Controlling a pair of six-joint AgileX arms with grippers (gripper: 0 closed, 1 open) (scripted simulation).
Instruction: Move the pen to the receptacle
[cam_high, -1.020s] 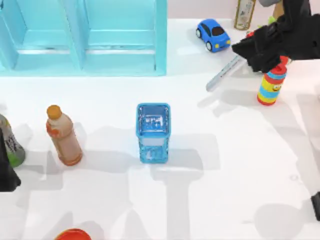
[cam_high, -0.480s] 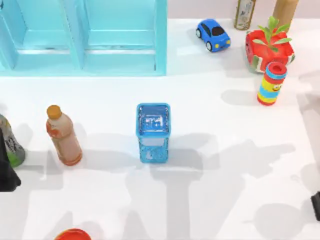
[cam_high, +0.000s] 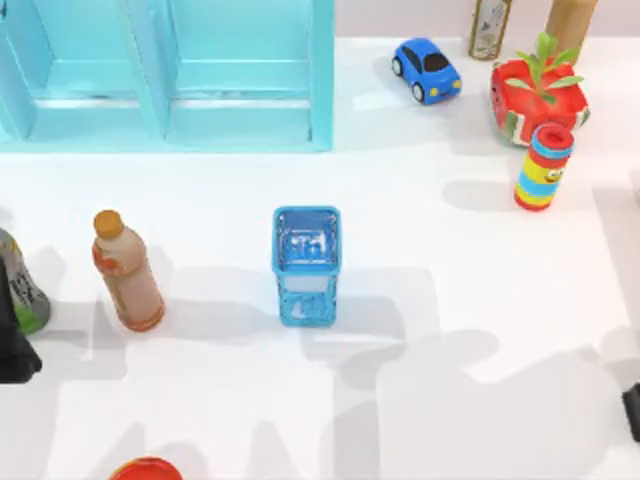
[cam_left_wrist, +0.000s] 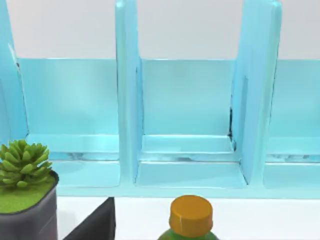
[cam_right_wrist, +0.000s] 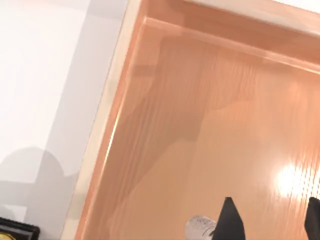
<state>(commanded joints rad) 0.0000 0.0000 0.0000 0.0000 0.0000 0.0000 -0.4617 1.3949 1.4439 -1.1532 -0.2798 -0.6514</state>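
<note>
My right gripper (cam_right_wrist: 271, 222) hangs over the receptacle (cam_right_wrist: 210, 100), a shallow orange-brown tray with a pale raised rim. Close beside the gripper, the rounded silver-grey end of the pen (cam_right_wrist: 200, 227) with small print pokes out above the tray floor. Whether the pen is held or lies in the tray cannot be told. My left arm (cam_high: 14, 350) sits parked at the table's left edge.
A blue mesh cup (cam_high: 306, 265) stands mid-table and an orange-capped bottle (cam_high: 125, 270) to its left. A light blue shelf unit (cam_high: 165, 70) lines the back. At the back right stand a blue toy car (cam_high: 427, 70), a watermelon planter (cam_high: 538, 95) and a striped cylinder (cam_high: 543, 168).
One second ago my right gripper carried the pen above the back right corner in the top view. It has since passed out of that view, and its shadow has slid towards the front right.
</note>
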